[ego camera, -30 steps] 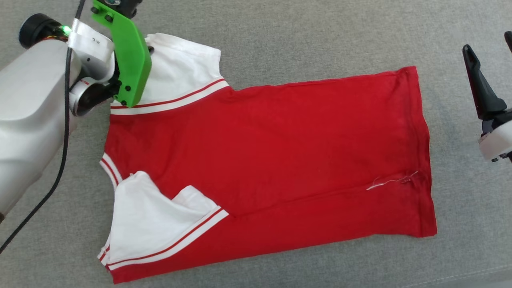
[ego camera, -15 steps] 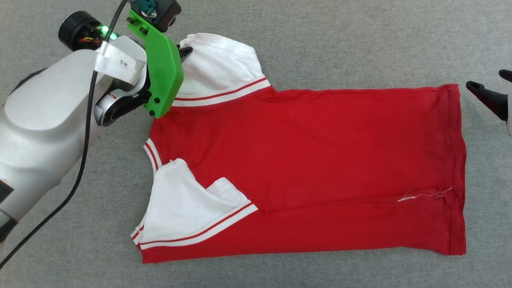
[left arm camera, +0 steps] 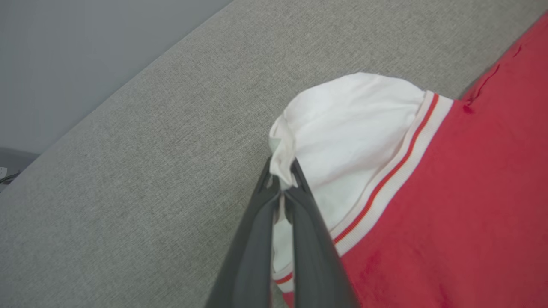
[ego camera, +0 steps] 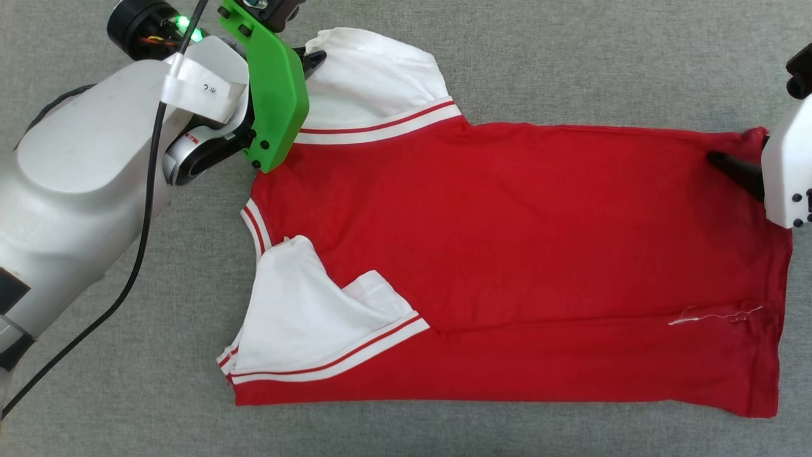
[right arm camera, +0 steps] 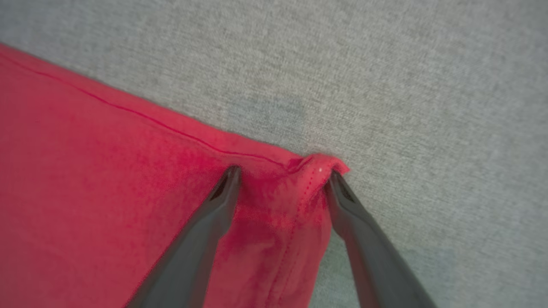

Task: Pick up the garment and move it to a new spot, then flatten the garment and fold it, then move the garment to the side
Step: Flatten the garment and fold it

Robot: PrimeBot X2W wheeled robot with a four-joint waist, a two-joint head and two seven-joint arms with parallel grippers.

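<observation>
The garment [ego camera: 507, 254] lies spread on the grey surface with its plain red side up, collar to the left and hem to the right. Both white sleeves have red-and-white trim, and the near sleeve [ego camera: 304, 324] is folded onto the body. My left gripper [ego camera: 315, 60] is shut on the edge of the far white sleeve [left arm camera: 351, 128], and the cloth is pinched between its fingers [left arm camera: 299, 222]. My right gripper [right arm camera: 282, 173] is open, with its two fingers straddling the hem's far corner [right arm camera: 317, 164] and pressing on the red cloth. In the head view one dark finger [ego camera: 729, 166] lies on that corner.
The grey woven surface [ego camera: 571, 63] extends around the garment on all sides. A black cable [ego camera: 136, 254] hangs along my pale left forearm [ego camera: 76, 209]. In the left wrist view the surface's far edge meets a plain grey wall [left arm camera: 85, 51].
The head view has shifted, so the whole garment sits further right in it. My right gripper has come in from beside the hem onto its far corner. The left gripper has stayed shut on the sleeve.
</observation>
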